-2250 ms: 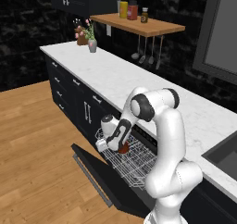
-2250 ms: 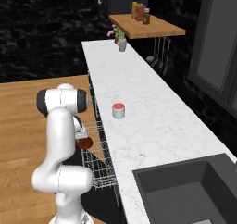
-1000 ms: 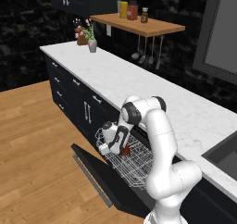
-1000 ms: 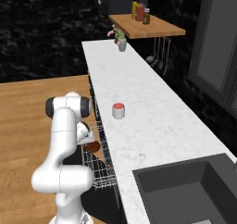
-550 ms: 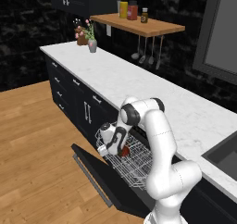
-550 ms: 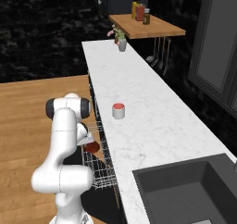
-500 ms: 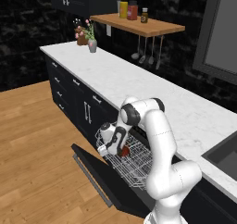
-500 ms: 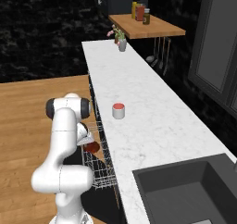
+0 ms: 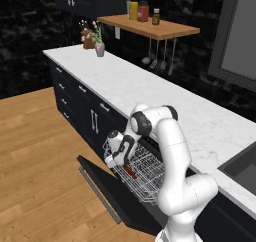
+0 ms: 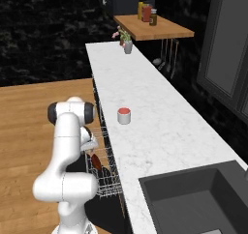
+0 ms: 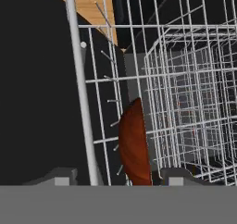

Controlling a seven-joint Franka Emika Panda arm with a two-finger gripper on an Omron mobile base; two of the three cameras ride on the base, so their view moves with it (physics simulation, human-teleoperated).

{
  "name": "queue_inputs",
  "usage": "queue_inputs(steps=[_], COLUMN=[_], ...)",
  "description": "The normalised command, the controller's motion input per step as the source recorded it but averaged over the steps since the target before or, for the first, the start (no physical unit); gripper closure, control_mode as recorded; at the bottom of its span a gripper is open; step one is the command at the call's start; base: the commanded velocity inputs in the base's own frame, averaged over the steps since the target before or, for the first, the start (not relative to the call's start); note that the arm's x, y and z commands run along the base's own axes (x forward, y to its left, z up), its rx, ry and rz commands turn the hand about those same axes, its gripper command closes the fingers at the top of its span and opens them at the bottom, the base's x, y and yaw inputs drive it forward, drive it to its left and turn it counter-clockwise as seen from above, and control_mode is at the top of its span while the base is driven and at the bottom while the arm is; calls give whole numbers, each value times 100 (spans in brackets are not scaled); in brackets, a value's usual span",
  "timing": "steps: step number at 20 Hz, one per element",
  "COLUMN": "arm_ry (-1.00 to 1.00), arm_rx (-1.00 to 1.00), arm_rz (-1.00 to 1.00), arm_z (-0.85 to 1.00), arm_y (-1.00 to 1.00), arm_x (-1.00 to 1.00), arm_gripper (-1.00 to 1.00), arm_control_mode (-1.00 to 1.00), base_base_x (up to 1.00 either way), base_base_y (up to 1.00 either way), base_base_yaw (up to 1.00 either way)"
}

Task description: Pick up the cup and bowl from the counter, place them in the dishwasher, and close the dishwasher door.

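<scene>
The bowl stood on edge in the rack of the dishwasher, and the gripper had released jaws. The cup was on the counter above the rack, and the door was open.

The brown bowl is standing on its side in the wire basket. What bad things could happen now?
1. The shallow reddish-brown bowl stands on edge in the white wire rack, so it might tip or roll.
2. The open gripper sits close around it and could knock it when lifting away.
3. The small white cup waits on the white marble counter, near its front edge.
</scene>
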Motion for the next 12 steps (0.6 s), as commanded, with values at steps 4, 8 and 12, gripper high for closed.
queue_inputs(steps=[4, 8, 12], arm_ry=[-6, -11, -14], arm_rx=[0, 0, 0], arm_rz=[0, 0, 1], arm_z=[50, 92, 100], arm_y=[0, 0, 21], arm_x=[-10, -34, -61], arm_gripper=[-100, -100, -100], arm_control_mode=[-100, -100, -100], base_base_x=[0, 0, 0], base_base_y=[0, 0, 0], base_base_yaw=[0, 0, 0])
